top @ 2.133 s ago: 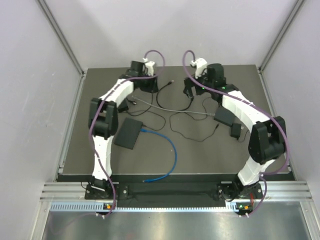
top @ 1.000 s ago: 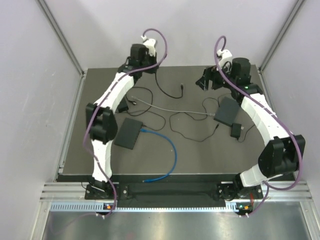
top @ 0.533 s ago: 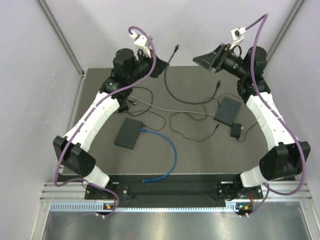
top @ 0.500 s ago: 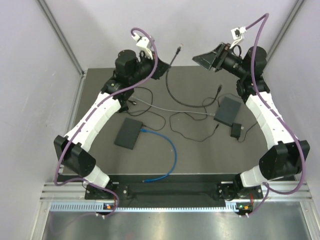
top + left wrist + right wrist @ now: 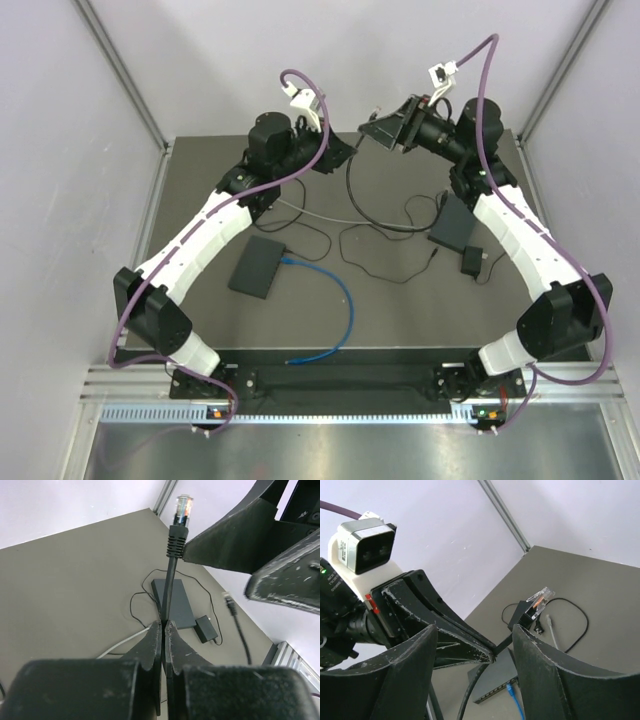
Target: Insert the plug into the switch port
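My left gripper (image 5: 164,625) is shut on a black cable (image 5: 170,575), held high above the table. The cable's clear plug (image 5: 182,505) sticks up past the fingertips. My right gripper (image 5: 475,630) is open and faces the left one. The plug (image 5: 538,600) stands just past the right gripper's inner finger edge, untouched. In the top view the left gripper (image 5: 345,150) and right gripper (image 5: 372,128) meet at the back centre. The switch (image 5: 258,266) lies flat at mid-left, and its port row (image 5: 520,696) faces right.
A blue cable (image 5: 340,300) is plugged into the switch and loops toward the near edge. A second dark flat box (image 5: 452,222) and a small black adapter (image 5: 472,262) lie at right. A grey cable (image 5: 330,215) and thin black leads cross the mat.
Both arms have risen off the mat and come together at the back centre. The left one carried the cable and plug up. The right gripper's jaws have narrowed.
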